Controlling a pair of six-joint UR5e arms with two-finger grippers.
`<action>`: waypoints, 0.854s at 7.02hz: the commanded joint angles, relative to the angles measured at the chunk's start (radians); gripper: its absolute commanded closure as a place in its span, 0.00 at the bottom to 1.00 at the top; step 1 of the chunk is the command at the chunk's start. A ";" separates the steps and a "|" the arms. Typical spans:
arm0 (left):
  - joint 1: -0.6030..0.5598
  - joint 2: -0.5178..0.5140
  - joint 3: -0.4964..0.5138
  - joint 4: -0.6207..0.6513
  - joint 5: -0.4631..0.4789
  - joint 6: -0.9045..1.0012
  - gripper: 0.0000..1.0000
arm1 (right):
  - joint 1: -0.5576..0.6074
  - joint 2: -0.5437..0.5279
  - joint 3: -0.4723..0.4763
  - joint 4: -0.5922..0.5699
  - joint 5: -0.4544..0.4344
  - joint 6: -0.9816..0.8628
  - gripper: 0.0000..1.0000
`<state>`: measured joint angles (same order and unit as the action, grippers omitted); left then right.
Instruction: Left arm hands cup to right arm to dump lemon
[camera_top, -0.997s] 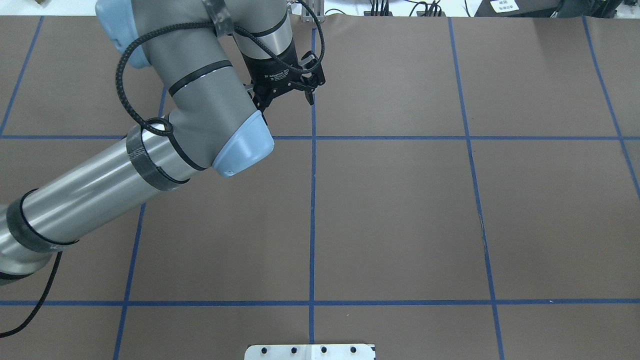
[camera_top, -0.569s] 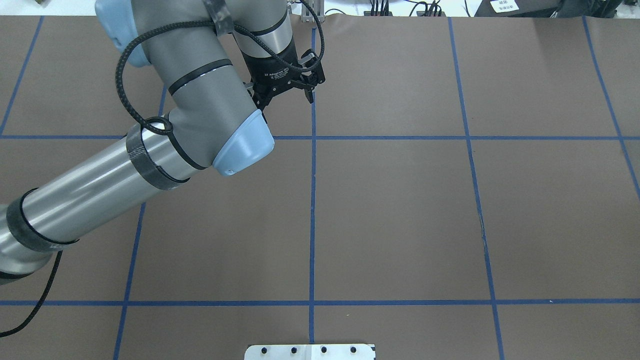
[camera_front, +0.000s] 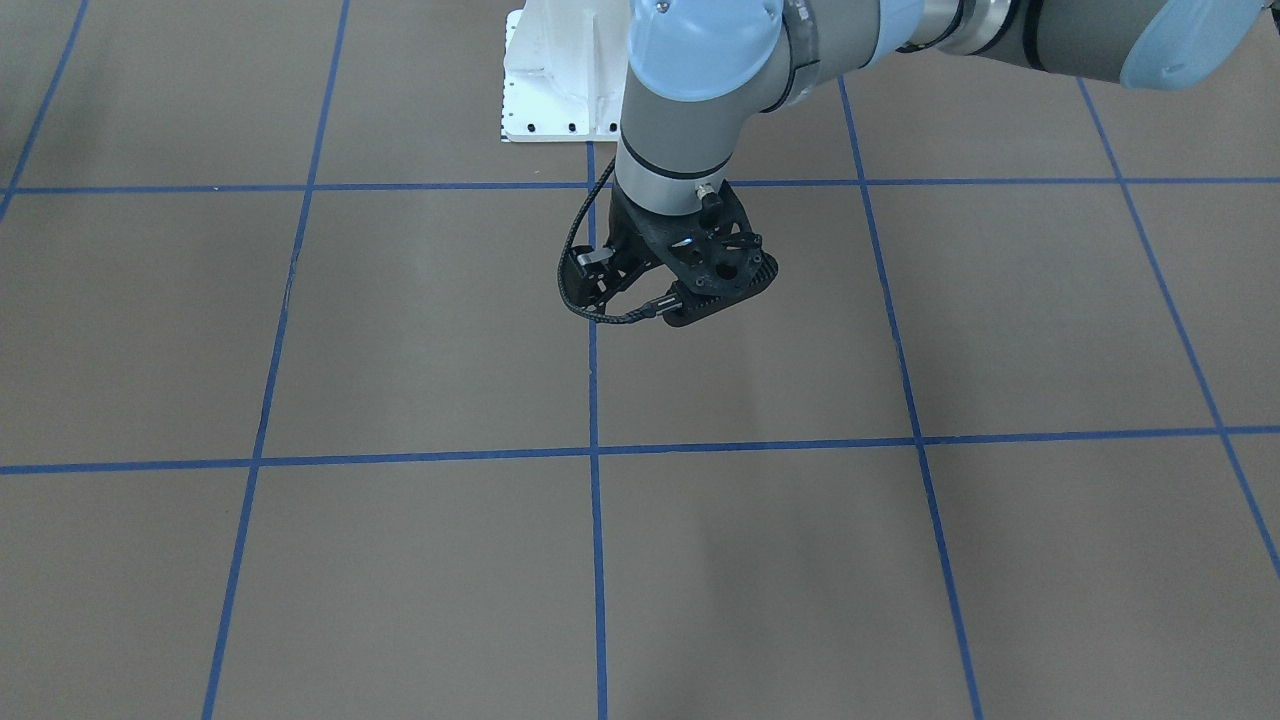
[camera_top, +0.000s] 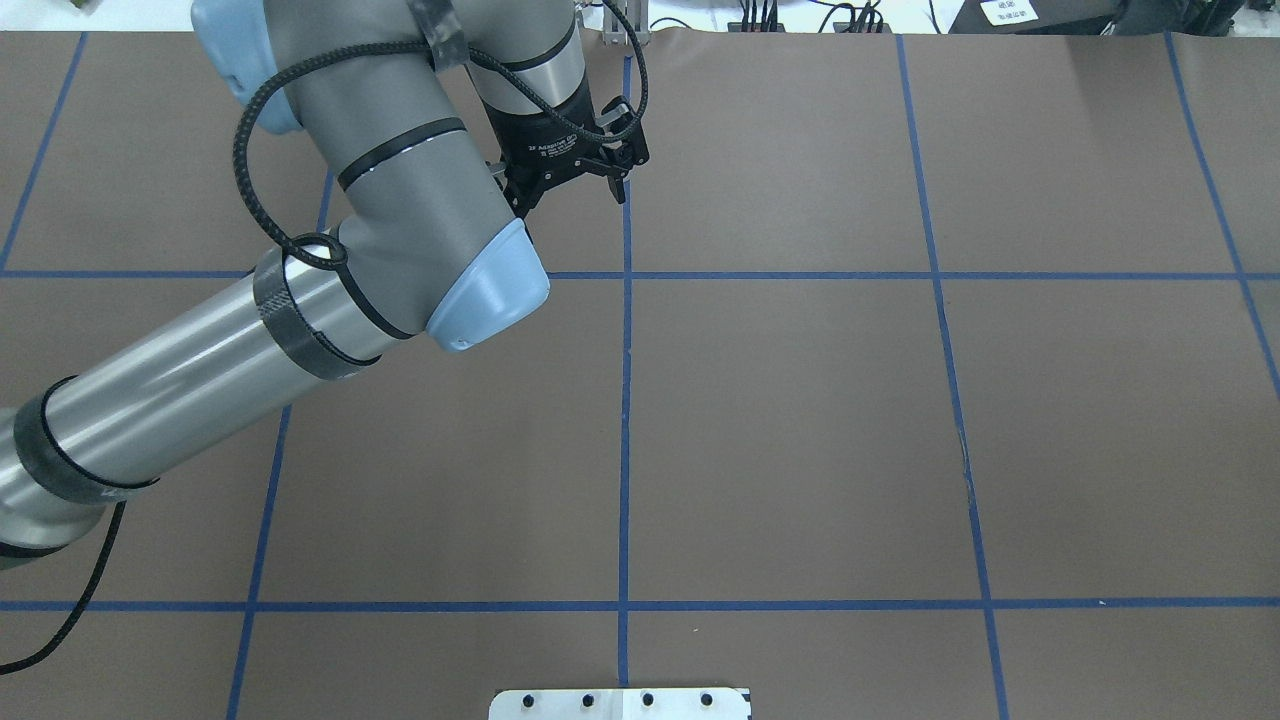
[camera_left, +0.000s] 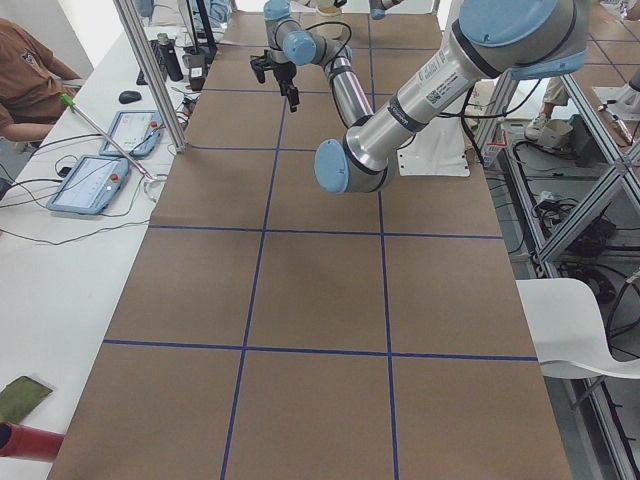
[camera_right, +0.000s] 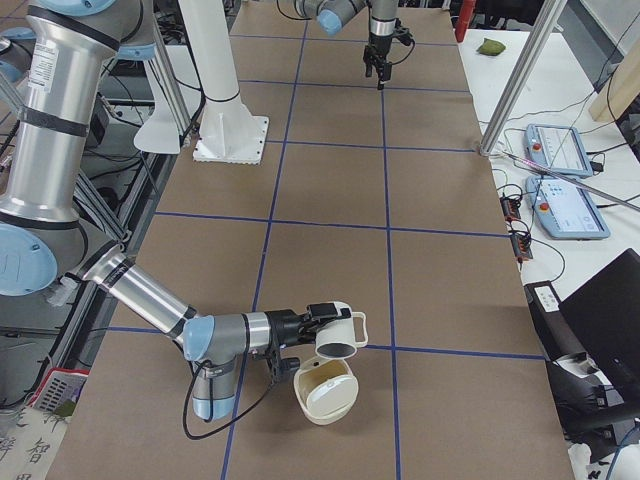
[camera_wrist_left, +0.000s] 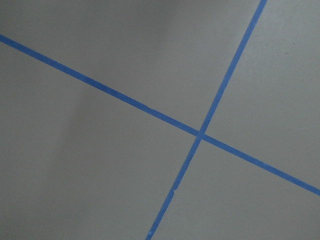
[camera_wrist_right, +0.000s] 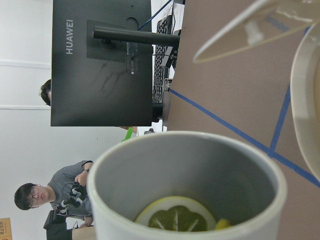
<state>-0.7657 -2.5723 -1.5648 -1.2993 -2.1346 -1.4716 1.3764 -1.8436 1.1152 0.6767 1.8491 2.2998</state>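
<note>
The cup (camera_right: 340, 338), held sideways at the right gripper (camera_right: 325, 322) by a bowl (camera_right: 325, 395) at lower centre, should be tipped slowly so the lemon (camera_wrist_right: 175, 215) is dropped in; the left gripper (camera_top: 572, 195) is spread and empty.

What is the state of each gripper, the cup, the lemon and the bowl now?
left gripper: open, empty.
right gripper: at the cup; closed on it.
cup: tipped on its side, next to the bowl.
lemon: inside the cup.
bowl: upright.
</note>
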 joint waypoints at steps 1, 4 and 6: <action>0.000 -0.008 0.000 0.003 0.007 0.000 0.00 | 0.013 0.003 -0.008 0.026 0.001 0.120 1.00; -0.001 -0.009 0.000 0.005 0.022 0.000 0.00 | 0.050 0.036 -0.067 0.080 -0.001 0.315 1.00; 0.002 -0.022 0.002 0.008 0.022 -0.003 0.00 | 0.081 0.055 -0.086 0.081 0.001 0.393 1.00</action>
<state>-0.7656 -2.5863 -1.5643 -1.2942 -2.1134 -1.4717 1.4362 -1.7991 1.0387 0.7552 1.8495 2.6276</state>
